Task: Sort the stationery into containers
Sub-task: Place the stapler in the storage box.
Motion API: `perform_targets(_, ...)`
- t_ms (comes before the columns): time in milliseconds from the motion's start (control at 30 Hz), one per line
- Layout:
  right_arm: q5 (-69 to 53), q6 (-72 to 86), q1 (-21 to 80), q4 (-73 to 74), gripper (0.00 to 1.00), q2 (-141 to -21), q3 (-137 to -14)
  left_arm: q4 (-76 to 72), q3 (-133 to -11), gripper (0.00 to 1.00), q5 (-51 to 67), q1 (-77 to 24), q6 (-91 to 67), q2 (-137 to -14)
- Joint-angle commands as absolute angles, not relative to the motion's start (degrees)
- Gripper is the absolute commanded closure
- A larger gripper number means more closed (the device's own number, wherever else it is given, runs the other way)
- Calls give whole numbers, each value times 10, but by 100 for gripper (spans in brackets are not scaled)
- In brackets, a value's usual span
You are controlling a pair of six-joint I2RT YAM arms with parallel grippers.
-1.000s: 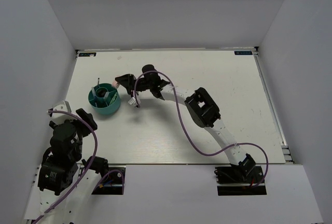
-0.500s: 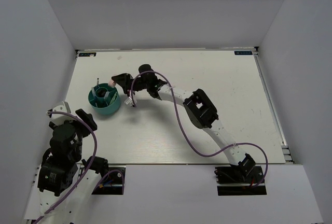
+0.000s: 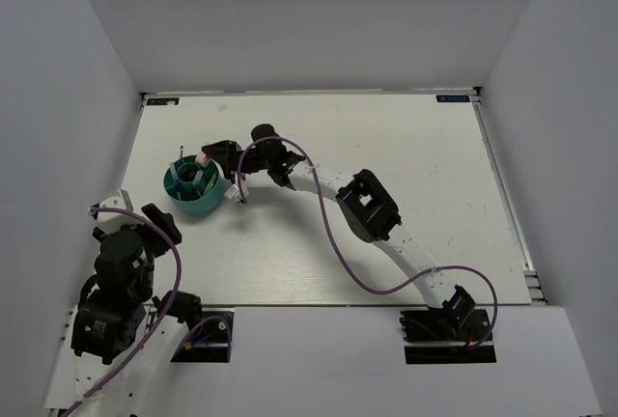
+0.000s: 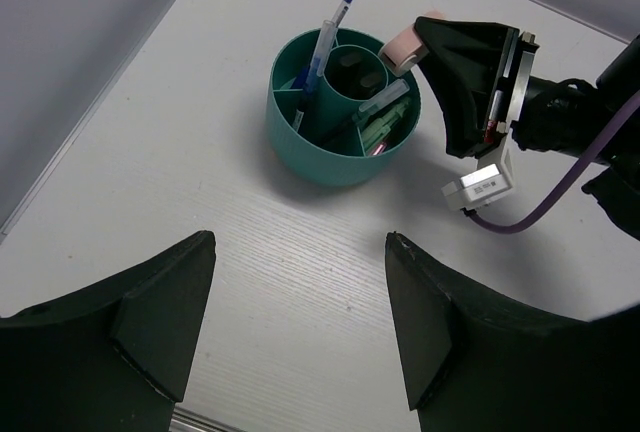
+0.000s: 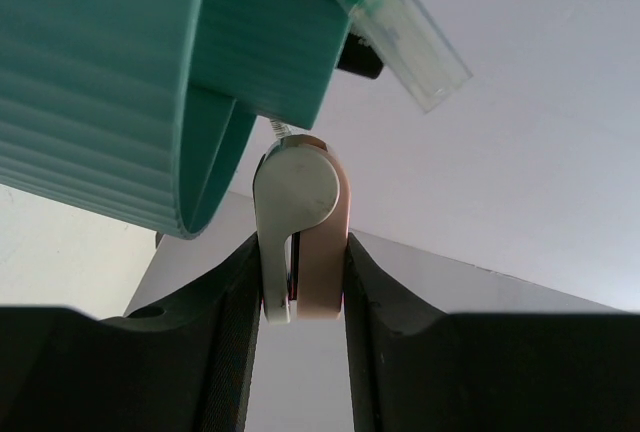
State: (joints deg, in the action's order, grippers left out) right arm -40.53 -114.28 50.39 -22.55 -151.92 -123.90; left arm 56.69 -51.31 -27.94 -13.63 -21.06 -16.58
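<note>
right gripper [image 5: 298, 252] pinching the pink-and-white block [image 4: 404, 48] right at the teal holder [image 4: 330, 157] rim; blue pen [image 4: 328, 37] and markers [image 4: 385, 102] sitting inside; left gripper [image 4: 300, 244] spread wide, well back

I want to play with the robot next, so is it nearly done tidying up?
Nearly. The pens and markers already stand in the teal holder. The right gripper holds the pink-and-white block at the holder's rim, not dropped in yet. The left gripper hangs open and empty. I see nothing else left to sort.
</note>
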Motion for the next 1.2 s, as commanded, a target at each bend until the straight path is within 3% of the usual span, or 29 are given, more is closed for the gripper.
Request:
perform_targets(0,-394,-1357,507,-224,100,-1531,-1275,573,-510,21,-278,-138,-214,-162)
perform_targets(1167,-356,-1376,512,-221,100,-1536,-1268,577,-501,21,-277,-138,-220,-152)
